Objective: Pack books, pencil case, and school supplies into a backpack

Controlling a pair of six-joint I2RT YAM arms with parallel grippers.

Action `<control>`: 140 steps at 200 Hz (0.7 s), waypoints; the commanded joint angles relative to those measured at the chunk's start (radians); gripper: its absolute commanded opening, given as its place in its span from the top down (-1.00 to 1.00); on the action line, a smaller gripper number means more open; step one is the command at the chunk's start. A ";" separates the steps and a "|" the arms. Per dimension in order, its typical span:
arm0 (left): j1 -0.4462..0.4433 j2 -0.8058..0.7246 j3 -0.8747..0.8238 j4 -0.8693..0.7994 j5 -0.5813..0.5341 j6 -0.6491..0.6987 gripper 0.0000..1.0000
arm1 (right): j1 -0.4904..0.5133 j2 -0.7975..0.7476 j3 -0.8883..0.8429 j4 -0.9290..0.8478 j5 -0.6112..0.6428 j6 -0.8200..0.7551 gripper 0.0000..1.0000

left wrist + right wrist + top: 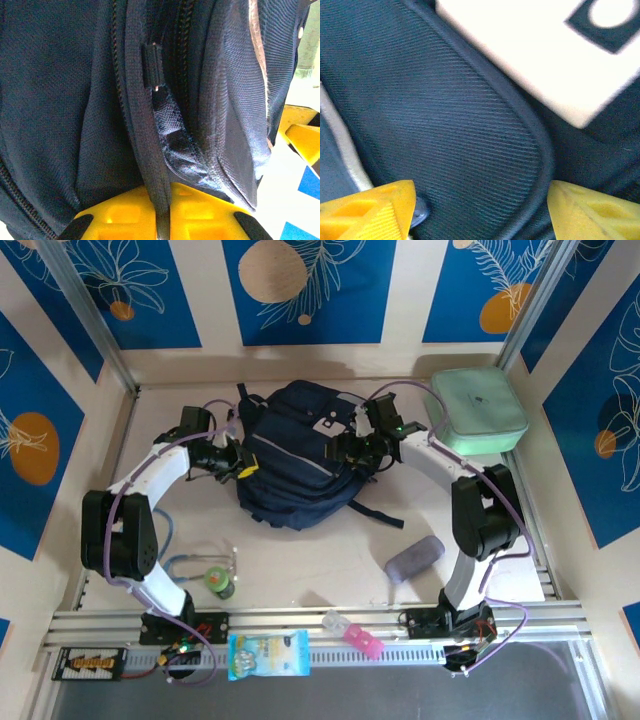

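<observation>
The navy backpack (290, 455) lies in the middle of the table. My left gripper (243, 465) is at its left side. In the left wrist view the yellow fingers (125, 220) are shut on a strip of the backpack's fabric (155, 165), next to a zipper with a dark pull (152, 62). My right gripper (345, 445) is over the backpack's upper right part. It (480, 210) stands open, with a rounded navy fabric flap (455, 125) lying between and beyond the fingers. A grey pencil case (413, 558) lies on the table to the front right. The books are out of view.
A mint-green square case (478, 410) stands at the back right corner. Near the front edge lie a small green item (220, 583), a blue packet (268, 654) and a pink-and-white item (352, 633). A dark strap (375, 513) trails from the backpack. A white surface with a dark mark (535, 55) lies beyond the flap.
</observation>
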 commanded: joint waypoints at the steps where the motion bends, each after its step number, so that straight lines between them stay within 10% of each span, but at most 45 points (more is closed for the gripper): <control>1: 0.009 0.009 -0.015 0.028 0.005 -0.007 0.77 | 0.016 0.001 -0.016 0.049 -0.113 -0.032 -0.42; 140: 0.010 -0.001 -0.016 0.064 0.021 -0.051 0.74 | 0.174 -0.143 -0.197 -0.033 0.053 -0.150 -0.46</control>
